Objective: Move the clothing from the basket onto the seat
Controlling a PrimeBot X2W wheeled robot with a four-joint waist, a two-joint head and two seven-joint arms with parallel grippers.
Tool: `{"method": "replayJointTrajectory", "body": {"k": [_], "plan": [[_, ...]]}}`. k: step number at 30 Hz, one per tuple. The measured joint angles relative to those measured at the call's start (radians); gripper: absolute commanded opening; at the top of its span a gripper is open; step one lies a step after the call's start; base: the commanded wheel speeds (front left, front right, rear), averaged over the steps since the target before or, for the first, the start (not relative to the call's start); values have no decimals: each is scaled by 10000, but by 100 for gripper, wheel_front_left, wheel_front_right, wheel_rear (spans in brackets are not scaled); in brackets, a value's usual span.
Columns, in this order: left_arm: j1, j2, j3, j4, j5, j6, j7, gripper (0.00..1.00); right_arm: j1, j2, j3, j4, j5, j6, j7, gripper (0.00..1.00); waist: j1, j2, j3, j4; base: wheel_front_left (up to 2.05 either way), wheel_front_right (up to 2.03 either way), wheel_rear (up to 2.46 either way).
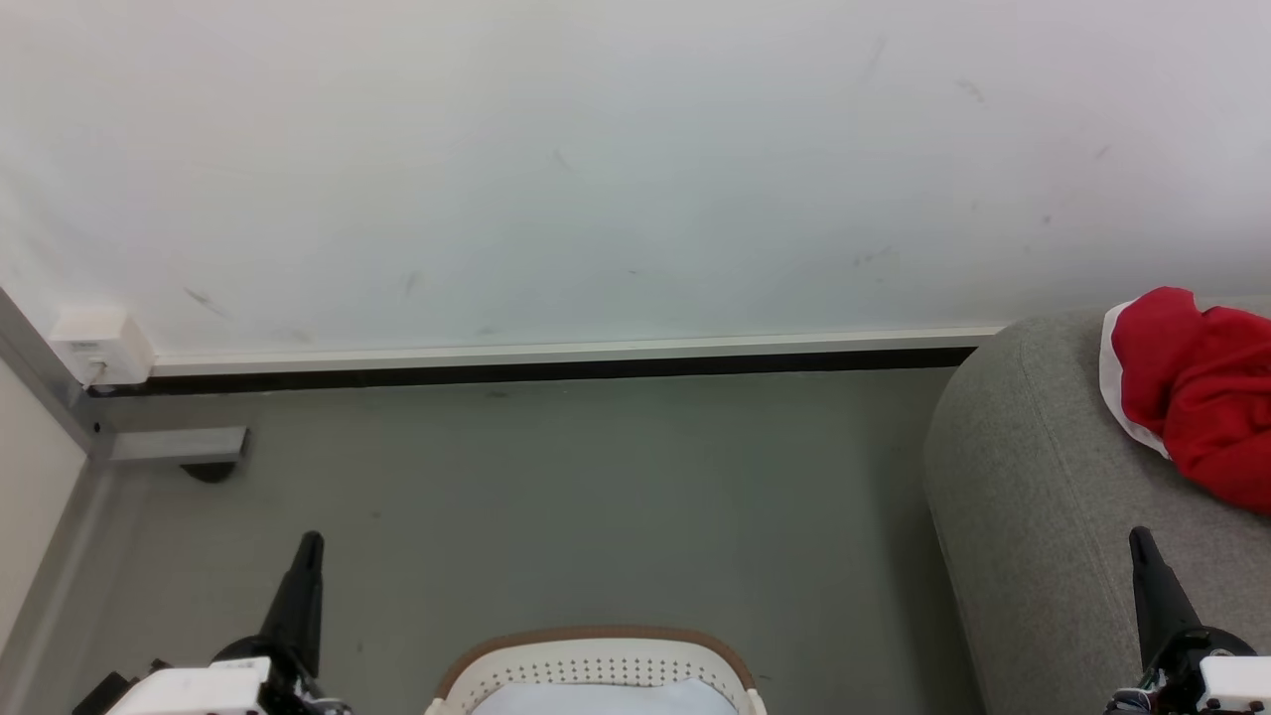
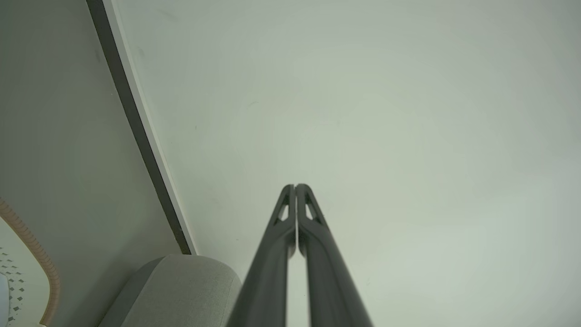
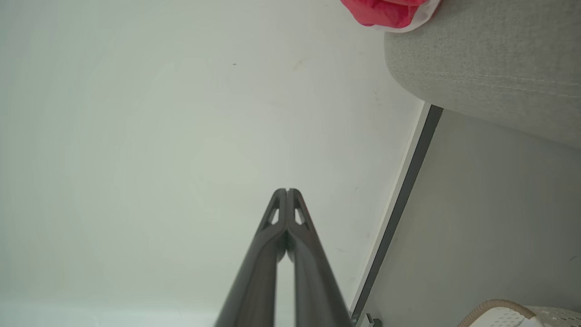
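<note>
A white basket (image 1: pixel 596 663) with rows of small holes and a tan-brown rim stands on the grey floor (image 1: pixel 596 487), at the near edge of the scene and roughly in the middle. Only its far end can be seen. Inside it lies a smooth, pale bluish-white patch (image 1: pixel 596 700); I cannot tell whether that is cloth or the bottom of the basket.

To the right of the basket, a little apart from it, is a large light grey seat (image 1: pixel 1033 497) with a rounded corner and a stitched seam. The clothing (image 1: pixel 1197 392), a crumpled bright red heap with a white edge, lies on top of the seat near its far corner, close to the wall (image 1: pixel 596 149).

The left pincer (image 1: pixel 311 541) is in the air to the left of the basket, with its two long dark fingers pressed together and nothing between them. The right pincer (image 1: pixel 1140 536) is in front of the seat on the near right, likewise closed tight and holding nothing. Both point towards the plain white wall.

A white and black skirting board (image 1: pixel 556 356) runs along the foot of the wall. A small white box (image 1: pixel 99 343) sits at its far left end.
</note>
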Motion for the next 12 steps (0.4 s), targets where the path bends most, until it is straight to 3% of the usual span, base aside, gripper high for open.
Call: {"method": "replayJointTrajectory", "body": {"k": [12], "plan": [[0, 0, 0, 0, 0, 0, 0, 0, 0, 6, -8, 0, -15, -2, 6, 0, 0, 0, 0, 0, 0, 0, 0]]}}
